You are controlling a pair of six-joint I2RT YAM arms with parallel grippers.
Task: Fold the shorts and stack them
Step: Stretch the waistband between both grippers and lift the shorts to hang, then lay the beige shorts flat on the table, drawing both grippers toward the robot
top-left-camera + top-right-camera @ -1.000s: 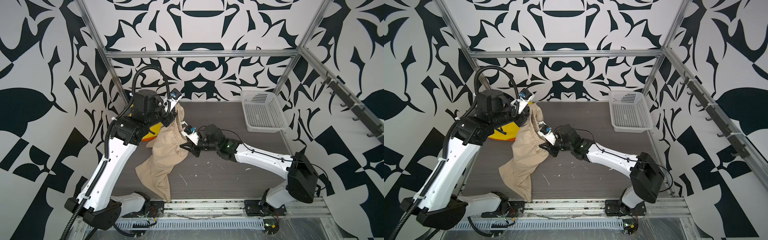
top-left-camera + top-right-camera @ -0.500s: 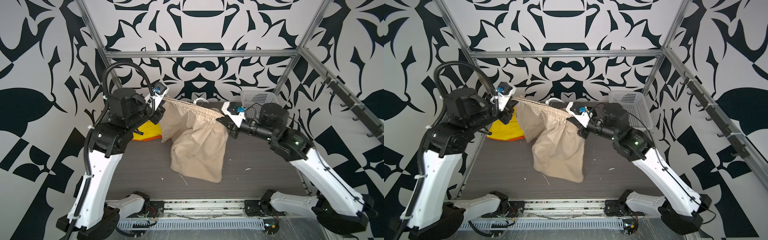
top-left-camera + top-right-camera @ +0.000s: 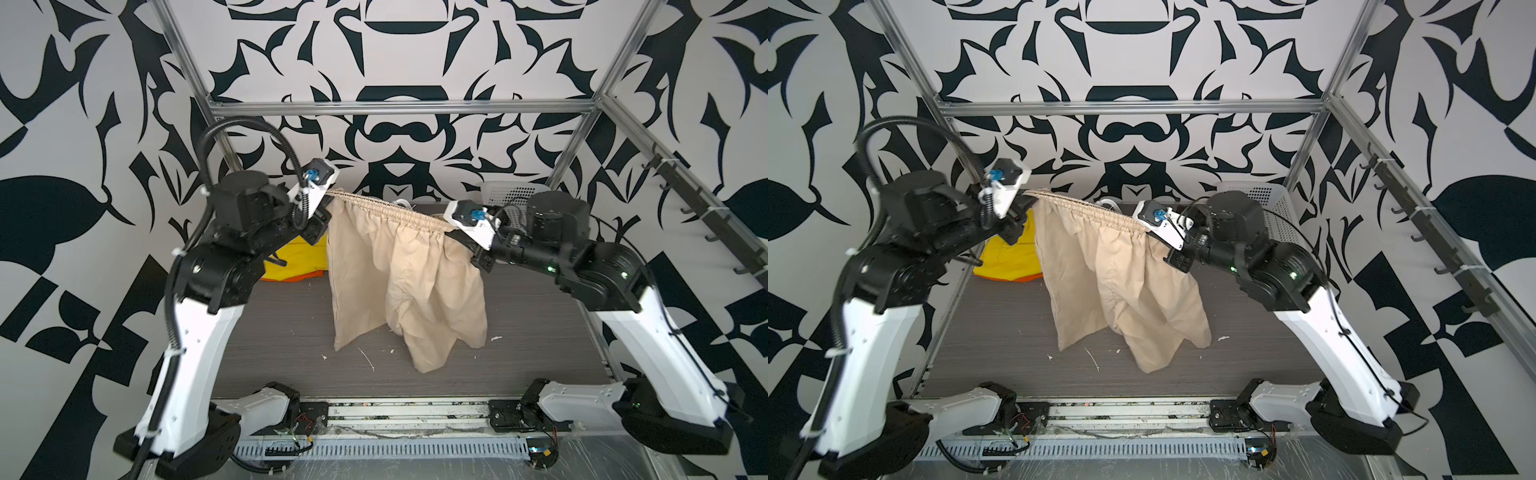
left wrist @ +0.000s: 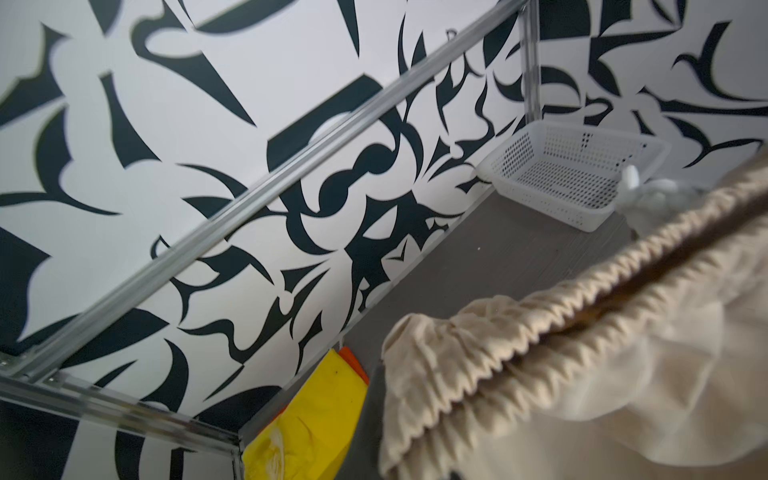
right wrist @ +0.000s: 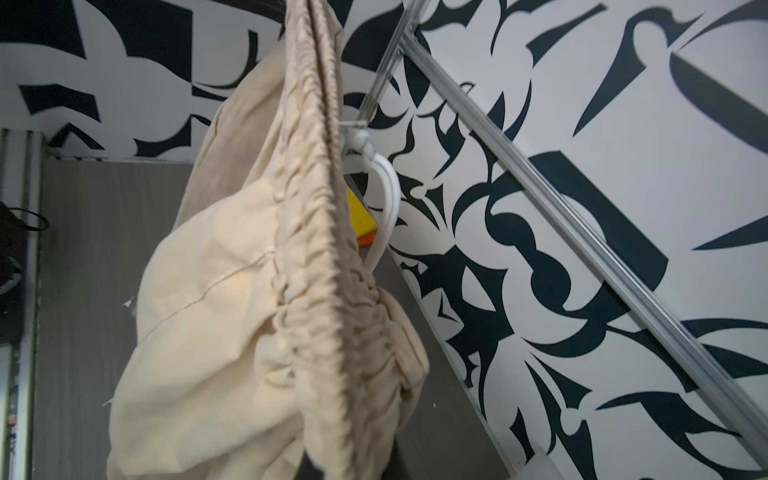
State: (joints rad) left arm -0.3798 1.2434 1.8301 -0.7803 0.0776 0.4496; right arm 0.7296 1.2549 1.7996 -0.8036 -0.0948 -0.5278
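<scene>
Beige shorts [image 3: 399, 282] hang in the air over the middle of the desk [image 3: 282, 332], stretched by the gathered waistband [image 3: 386, 212] between the two grippers. They are thin, light cloth with no stiffness. Below the waistband the legs fall in loose folds, and one leg hangs lower than the other. Whether its hem touches the desk I cannot tell. I judge that such cloth will not slip easily from a firm pinch, but it will sag and twist as soon as one corner is released. The best places to hold seem to be the two ends of the elastic waistband, where the material is thick and ribbed, and it is held there now. A white drawstring [image 5: 386, 195] dangles from the band and could catch on something.

The left gripper [image 3: 326, 199] is closed tight on the waistband end at about eleven o'clock from the middle of the shorts, with its arm raised high and bent at the elbow. The right gripper [image 3: 457, 235] is closed on the opposite end at about two o'clock, a little lower, so the band slopes down toward it. With twelve o'clock at the back wall, the yellow shorts [image 3: 295, 262] lie on the orange shorts [image 3: 309, 275] at ten o'clock of the desk. The white basket [image 3: 507, 193] stands at two o'clock.
</scene>
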